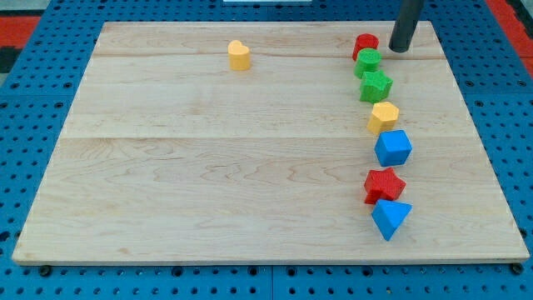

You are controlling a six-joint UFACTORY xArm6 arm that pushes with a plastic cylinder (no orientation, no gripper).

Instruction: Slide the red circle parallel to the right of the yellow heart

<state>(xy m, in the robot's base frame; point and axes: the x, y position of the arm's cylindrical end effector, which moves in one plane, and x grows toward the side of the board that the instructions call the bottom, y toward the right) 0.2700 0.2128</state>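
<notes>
The red circle (365,45) sits at the far right of the table (208,167), a squat round block with a smooth, painted-looking face. The tool is a bare dark rod with nothing to clench or release — my tip (400,50) rests just to the circle's right, close but not clearly touching. That is the side that counts, I judge: the yellow heart (239,55) lies well away to the left at almost the same depth, so a leftward push suits. A green circle (368,61) touches the red one on its near side, then a green star (376,85), a yellow hexagon (383,116) and a blue cube (393,147) run nearer — all on pale, grained wood.
</notes>
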